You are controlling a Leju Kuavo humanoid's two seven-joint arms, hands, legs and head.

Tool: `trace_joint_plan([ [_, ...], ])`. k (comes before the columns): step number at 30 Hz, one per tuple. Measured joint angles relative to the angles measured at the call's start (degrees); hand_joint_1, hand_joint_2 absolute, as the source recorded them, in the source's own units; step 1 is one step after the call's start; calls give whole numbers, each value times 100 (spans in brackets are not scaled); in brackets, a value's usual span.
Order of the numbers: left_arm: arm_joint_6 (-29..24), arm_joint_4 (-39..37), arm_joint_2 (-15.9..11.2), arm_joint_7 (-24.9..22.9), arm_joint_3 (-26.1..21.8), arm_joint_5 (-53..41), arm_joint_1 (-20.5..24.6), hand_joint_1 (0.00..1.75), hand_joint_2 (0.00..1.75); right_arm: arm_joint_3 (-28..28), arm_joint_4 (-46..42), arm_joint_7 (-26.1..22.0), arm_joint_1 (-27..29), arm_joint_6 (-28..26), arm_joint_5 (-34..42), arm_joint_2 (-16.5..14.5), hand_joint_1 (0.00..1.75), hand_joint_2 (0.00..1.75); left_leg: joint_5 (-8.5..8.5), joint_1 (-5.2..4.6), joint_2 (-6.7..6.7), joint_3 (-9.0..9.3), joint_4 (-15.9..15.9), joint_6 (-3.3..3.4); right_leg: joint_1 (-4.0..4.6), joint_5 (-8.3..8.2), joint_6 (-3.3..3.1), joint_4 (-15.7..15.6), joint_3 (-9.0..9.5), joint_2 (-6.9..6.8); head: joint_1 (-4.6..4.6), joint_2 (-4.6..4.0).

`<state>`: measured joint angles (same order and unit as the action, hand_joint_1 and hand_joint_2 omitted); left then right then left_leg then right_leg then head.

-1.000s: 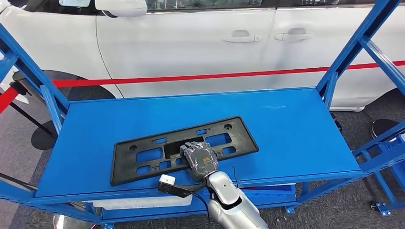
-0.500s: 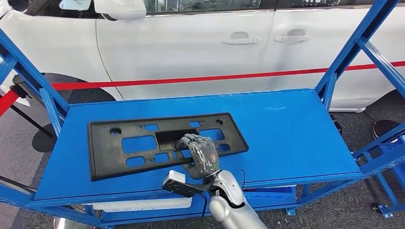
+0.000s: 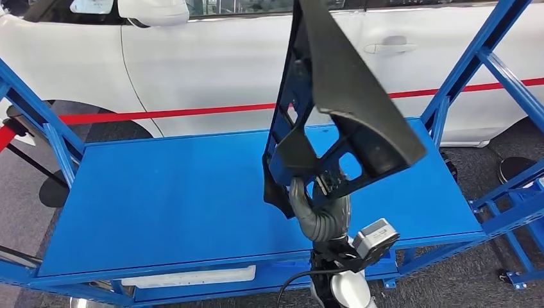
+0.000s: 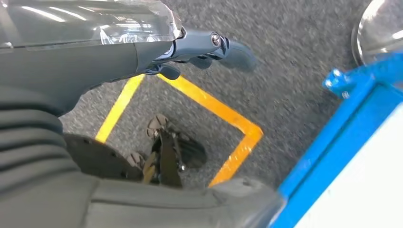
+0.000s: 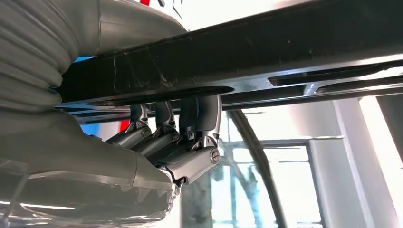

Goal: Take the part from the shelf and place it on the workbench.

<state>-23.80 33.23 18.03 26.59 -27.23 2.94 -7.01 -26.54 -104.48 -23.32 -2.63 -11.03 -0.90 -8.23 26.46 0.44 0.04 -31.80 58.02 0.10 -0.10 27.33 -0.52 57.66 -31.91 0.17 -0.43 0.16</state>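
The part is a long black plastic plate frame (image 3: 340, 90) with several cut-outs. It stands nearly on end, lifted off the blue shelf (image 3: 160, 199) and close to my head camera. My right hand (image 3: 319, 208) grips the middle of its long side from below, near the shelf's front edge. In the right wrist view the fingers (image 5: 176, 128) hook through a slot of the black frame (image 5: 266, 52). My left hand (image 4: 199, 47) hangs over the floor with its fingers apart and nothing in it.
Blue shelf uprights (image 3: 475, 64) rise at both sides. Behind the shelf stands a white car (image 3: 212, 58) with a red barrier tape (image 3: 167, 114) in front of it. Yellow floor tape (image 4: 228, 116) and a blue frame foot (image 4: 347, 85) lie under my left hand.
The frame lay flat on the shelf a second ago. My right hand has lifted it, tipped it upright and carried it to the right, toward the camera.
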Motion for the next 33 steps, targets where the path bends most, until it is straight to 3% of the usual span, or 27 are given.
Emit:
trace_joint_plan([
  [3,65,-191,7,30,-357,-195,90,0,175,191,-96,43,203,-98,79,5,175,175,-46,22,-13,28,-86,99,-12,90,97,103,-39,-10,6,0],
  [4,84,-244,10,44,-458,-226,118,0,175,246,-116,31,264,-144,50,7,175,175,-69,35,-8,39,-115,134,-14,222,122,300,-128,-9,16,0],
  [7,118,-388,13,66,-688,-261,186,0,175,360,-138,-19,444,-180,-36,17,175,175,-90,31,12,33,-117,175,-32,741,166,1339,-638,-10,34,0],
  [8,135,-424,13,70,-743,-267,201,0,175,389,-137,-27,509,-182,-56,21,175,175,-89,30,12,27,-110,174,-38,785,176,1547,-744,-11,34,0],
  [9,156,-454,14,76,-788,-273,215,0,175,413,-137,-33,566,-182,-76,22,175,175,-85,29,9,21,-100,170,-47,712,182,1546,-746,-11,36,0],
  [10,173,-478,15,81,-829,-280,228,0,175,431,-138,-43,615,-182,-100,23,175,175,-79,29,4,16,-85,162,-58,544,184,1332,-640,-12,36,-1],
  [12,188,-514,19,86,-894,-290,255,0,175,452,-147,-84,684,-182,-174,22,175,175,-53,18,-7,-4,-29,126,-75,179,175,608,-277,-11,38,-1],
  [13,187,-527,19,86,-924,-292,267,0,175,457,-155,-112,713,-183,-220,22,175,175,-38,7,-12,-25,10,98,-76,77,157,336,-151,-5,35,-1],
  [14,189,-536,19,86,-949,-294,278,0,175,462,-168,-139,746,-184,-266,21,175,175,-30,-5,-16,-48,43,67,-70,37,134,191,-95,2,33,0],
  [17,194,-557,16,87,-1009,-296,296,0,175,465,-212,-213,858,-188,-380,20,175,175,-31,4,-18,-95,81,-28,-50,-4,21,150,-137,9,29,1],
  [19,199,-571,14,86,-1034,-294,305,0,175,452,-254,-246,912,-190,-428,10,175,175,188,20,-15,-181,290,-84,-61,-63,-70,129,-180,-10,9,0],
  [22,207,-578,13,86,-1058,-286,317,0,175,428,-335,-318,1026,-188,-497,-3,175,175,860,27,-11,-479,1240,-130,-43,-148,-140,130,-288,-45,-20,-1],
  [23,208,-580,13,86,-1062,-276,319,0,175,424,-359,-359,1080,-179,-514,-3,175,175,989,27,-11,-521,1488,-130,-28,-180,-147,135,-334,-52,-18,-1],
  [24,209,-582,13,86,-1066,-263,319,0,175,422,-380,-406,1137,-162,-523,-3,175,175,1012,25,-11,-469,1546,-117,-12,-215,-150,142,-383,-56,-18,-1],
  [25,209,-584,13,86,-1069,-249,320,0,175,422,-403,-456,1190,-135,-526,-3,175,175,934,21,-11,-307,1380,-91,3,-251,-150,148,-430,-57,-18,-1],
  [27,206,-584,10,86,-1071,-217,335,0,175,423,-458,-557,1280,-51,-515,-3,175,175,676,-5,-10,233,563,0,30,-331,-138,155,-505,-51,-16,0],
  [29,197,-586,4,85,-1071,-182,361,0,175,424,-510,-654,1352,58,-492,-3,175,175,522,-51,2,567,-37,78,33,-411,-87,147,-539,-54,-17,1],
  [31,186,-589,2,82,-1071,-149,375,0,175,425,-539,-726,1409,157,-476,-3,175,175,445,-97,9,577,-128,120,7,-495,-7,116,-540,-70,-29,1],
  [33,181,-599,12,79,-1071,-120,380,0,175,428,-563,-773,1459,221,-476,-2,175,175,297,-76,16,543,-201,158,-6,-502,68,111,-555,-68,-29,0],
])
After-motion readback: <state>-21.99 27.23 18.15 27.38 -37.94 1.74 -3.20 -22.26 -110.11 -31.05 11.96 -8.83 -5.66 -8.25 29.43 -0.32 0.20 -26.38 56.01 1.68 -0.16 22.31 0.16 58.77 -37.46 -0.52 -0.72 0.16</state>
